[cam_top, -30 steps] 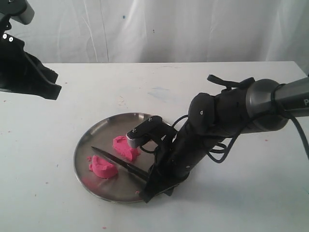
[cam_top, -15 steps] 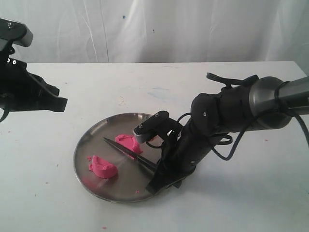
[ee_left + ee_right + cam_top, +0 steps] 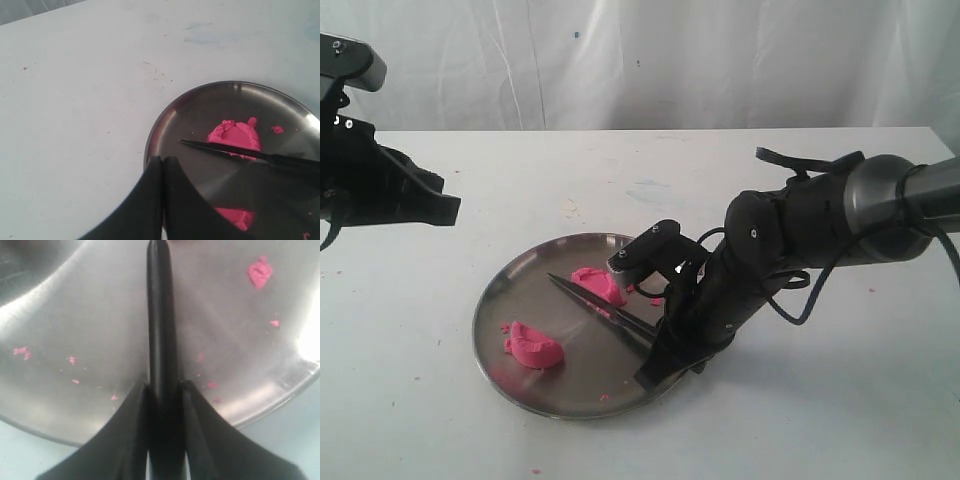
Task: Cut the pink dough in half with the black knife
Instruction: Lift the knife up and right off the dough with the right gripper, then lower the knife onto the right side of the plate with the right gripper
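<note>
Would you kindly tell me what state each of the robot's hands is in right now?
Left hand: closed, holding nothing.
Right hand: closed on the black knife, gripping its handle.

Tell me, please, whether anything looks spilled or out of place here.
Small pink crumbs are scattered over the steel plate, and a few lie on the table beside it; otherwise nothing stands out.

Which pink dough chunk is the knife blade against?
The far chunk, toward the steel plate's middle: the black knife runs along its edge. The near chunk by the rim sits clear of the blade.
</note>
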